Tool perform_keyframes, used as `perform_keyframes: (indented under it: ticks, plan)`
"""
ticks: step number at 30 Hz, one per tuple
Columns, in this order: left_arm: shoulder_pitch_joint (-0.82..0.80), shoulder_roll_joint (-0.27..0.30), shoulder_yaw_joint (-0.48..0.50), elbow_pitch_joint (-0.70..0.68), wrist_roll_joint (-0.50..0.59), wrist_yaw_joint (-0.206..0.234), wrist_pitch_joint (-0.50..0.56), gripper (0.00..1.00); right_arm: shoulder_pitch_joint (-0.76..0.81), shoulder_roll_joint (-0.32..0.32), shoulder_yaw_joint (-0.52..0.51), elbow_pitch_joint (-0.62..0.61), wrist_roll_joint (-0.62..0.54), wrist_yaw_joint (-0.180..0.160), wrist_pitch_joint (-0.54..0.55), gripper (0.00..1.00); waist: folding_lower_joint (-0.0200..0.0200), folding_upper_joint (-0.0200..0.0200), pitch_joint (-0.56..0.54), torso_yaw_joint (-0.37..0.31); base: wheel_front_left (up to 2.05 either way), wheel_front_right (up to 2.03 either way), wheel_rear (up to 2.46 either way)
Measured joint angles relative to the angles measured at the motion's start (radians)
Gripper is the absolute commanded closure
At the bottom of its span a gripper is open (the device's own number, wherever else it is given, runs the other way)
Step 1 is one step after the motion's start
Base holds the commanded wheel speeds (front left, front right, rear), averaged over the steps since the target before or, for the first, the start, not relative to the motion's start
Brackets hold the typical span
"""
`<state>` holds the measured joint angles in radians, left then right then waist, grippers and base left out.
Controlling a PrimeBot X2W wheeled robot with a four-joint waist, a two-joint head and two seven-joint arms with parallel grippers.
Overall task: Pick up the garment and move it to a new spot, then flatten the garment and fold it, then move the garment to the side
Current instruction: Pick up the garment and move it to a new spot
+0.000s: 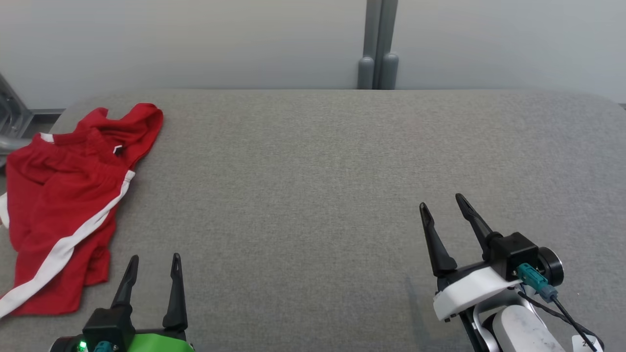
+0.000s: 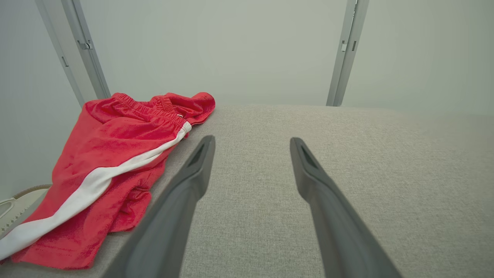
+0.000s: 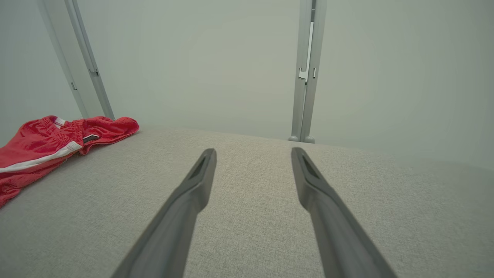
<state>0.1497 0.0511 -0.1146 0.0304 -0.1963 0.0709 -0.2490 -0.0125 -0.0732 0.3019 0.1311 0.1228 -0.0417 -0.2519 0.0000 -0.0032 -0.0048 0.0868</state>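
**Garment [image 1: 68, 205] rumpled at left edge of bench [image 1: 313, 195], both pincers empty**

Red shorts with a white side stripe [image 1: 73, 239] lie crumpled at the far-left side of the grey bench. The elastic waistband [image 1: 105, 142] is at the far end and the leg hems are toward the robot. The long axis runs roughly near-to-far, leaning a little rightward as it goes away, and the stripe follows the same slant. The cloth reaches the bench's left edge and may hang over it. How far it hangs over cannot be judged.

The left pincer [image 1: 155, 257] hovers low over bare bench, its two fingers spread wide with nothing between them. In the head view the garment's near hem lies just to the left of its fingertips and close by. The left wrist view shows the cloth off to the left of the fingers rather than ahead of them. The right pincer [image 1: 441, 201] is likewise open and empty. It is well apart from the garment, with most of the bench's width between them.

No step of the task looks begun. The left arm is plainly the nearer one. Its first reach would probably go sideways to the left and somewhat forward, to meet the shorts across their length, while the right arm would have to cross the whole bench.
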Motion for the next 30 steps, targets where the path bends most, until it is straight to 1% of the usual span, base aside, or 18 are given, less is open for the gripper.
perform_keyframes:
  ticks: [12,18,22,26,30]
  plan:
    - [0.005,-0.001,0.040,-0.012,0.000,0.013,-0.002,0.00,-0.005,0.008,0.054,0.021,0.005,0.053,0.000,0.00,0.0000,0.0000,-0.010,0.149,0.00,0.00,0.00]
    - [0.019,-0.001,0.012,-0.012,0.000,0.013,-0.003,0.00,-0.005,0.010,0.050,0.028,0.010,0.052,0.000,0.00,0.0000,0.0000,-0.021,0.228,0.00,0.00,0.00]
    - [0.019,-0.002,-0.011,-0.002,0.000,0.007,-0.002,0.00,-0.003,0.010,0.025,0.027,0.011,0.040,0.000,0.00,0.0000,0.0000,-0.027,0.282,0.00,0.00,0.00]
    - [0.019,-0.002,0.027,-0.008,0.000,0.010,-0.003,0.00,-0.003,0.015,0.042,0.028,0.012,0.041,0.000,0.00,0.0000,0.0000,-0.034,0.324,0.00,0.00,0.00]
    - [0.019,-0.001,0.053,-0.011,-0.003,0.010,-0.003,0.00,-0.003,0.016,0.046,0.030,0.012,0.041,0.000,0.00,0.0000,0.0000,-0.045,0.328,0.00,0.00,0.00]
